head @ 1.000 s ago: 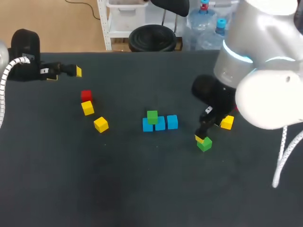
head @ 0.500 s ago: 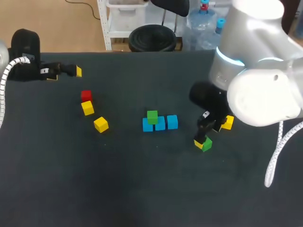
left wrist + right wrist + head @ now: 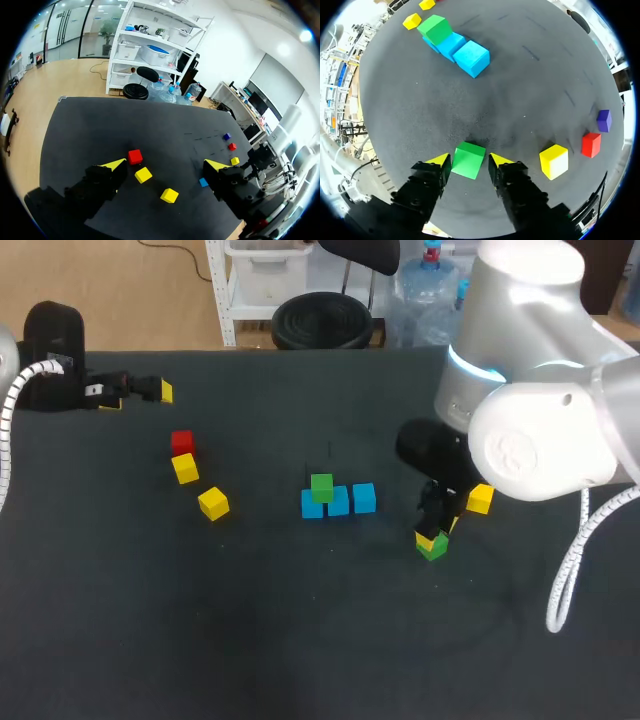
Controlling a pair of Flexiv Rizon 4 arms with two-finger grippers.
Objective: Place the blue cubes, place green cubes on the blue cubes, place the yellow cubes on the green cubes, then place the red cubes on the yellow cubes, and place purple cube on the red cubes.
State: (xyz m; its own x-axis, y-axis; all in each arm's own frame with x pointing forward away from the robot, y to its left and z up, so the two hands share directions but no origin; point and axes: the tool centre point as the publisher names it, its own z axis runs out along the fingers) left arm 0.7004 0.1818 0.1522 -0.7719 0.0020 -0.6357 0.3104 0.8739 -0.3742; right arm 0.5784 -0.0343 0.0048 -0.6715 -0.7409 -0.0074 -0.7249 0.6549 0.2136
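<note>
Our right end effector (image 3: 470, 159) is around the loose green cube (image 3: 468, 161), toward the right edge of the worktop (image 3: 300, 640)
Its fingers (image 3: 440, 161) stand apart, one at each side of this cube, which sits on the worktop. The blue cubes (image 3: 338, 500) make a row near the middle, the second green cube (image 3: 321, 486) upon one end. Our left end effector (image 3: 138, 395) is wide apart near the far left corner

Left arm (image 3: 45, 375) extending in from left side, lying low and roughly level. Left gripper (image 3: 166, 163) holding its fingers wide apart, yellow tips pointing forward. Right arm (image 3: 530, 430) coming in from right side, elbow arching high, wrist pointing down. Right gripper (image 3: 470, 159) hanging low over table, fingers (image 3: 439, 161) standing narrowly parted.
</note>
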